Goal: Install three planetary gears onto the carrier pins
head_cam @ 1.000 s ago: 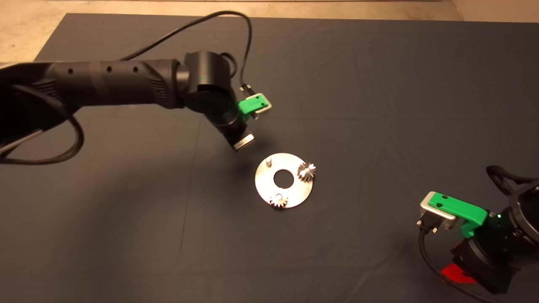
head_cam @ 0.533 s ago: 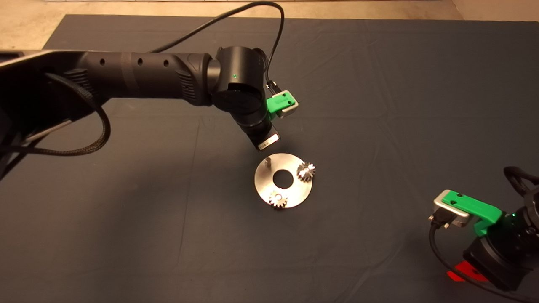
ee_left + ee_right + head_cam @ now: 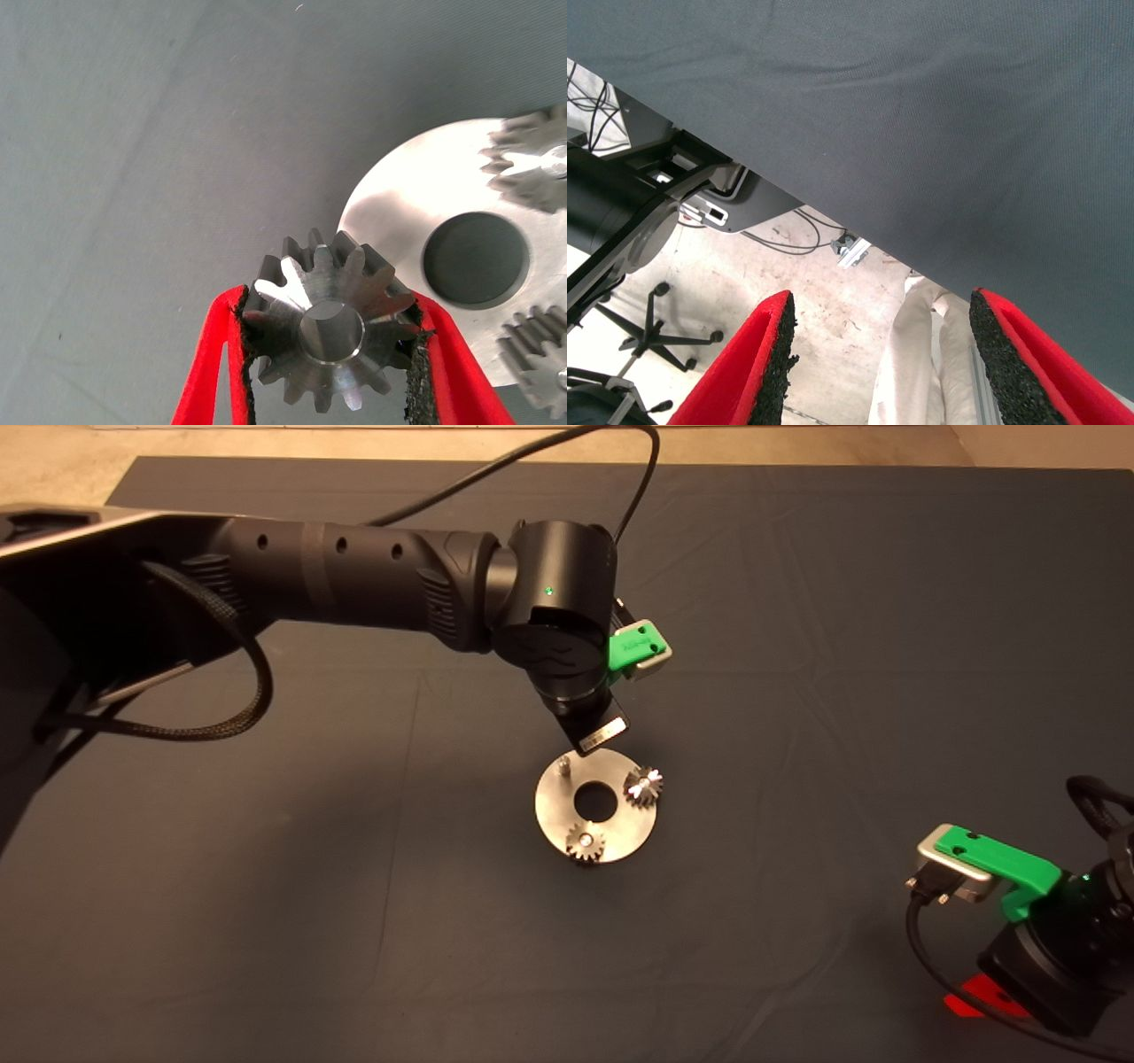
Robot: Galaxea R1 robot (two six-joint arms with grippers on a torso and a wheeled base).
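Gear (image 3: 330,329) clamped in left gripper (image 3: 330,354), red fingers (image 3: 213,372) pressing its toothed rim from two opposite sides, centre hole facing outward and unobstructed. Head view puts this gripper just above the far-left edge of the silver disc (image 3: 549,815), over the one bare pin (image 3: 564,763). Two other gears already sit on their pins: one at the disc's right edge (image 3: 643,786), one at its near edge (image 3: 586,841).

Handling judgement: small solid metal cog, stiff, dense for its size, not fragile. Teeth polished and likely slippery, though the black pads seem to bite between them. Rim grip suits it, since it leaves the bore free for the pin. Fit probably close; a tilted gear could jam or skid off the pin top, so the bore should come down square. The loose disc may shift on the tabletop if pushed sideways.

Right gripper (image 3: 877,354) parked at the tabletop's near-right corner, fingers apart, holding nothing.
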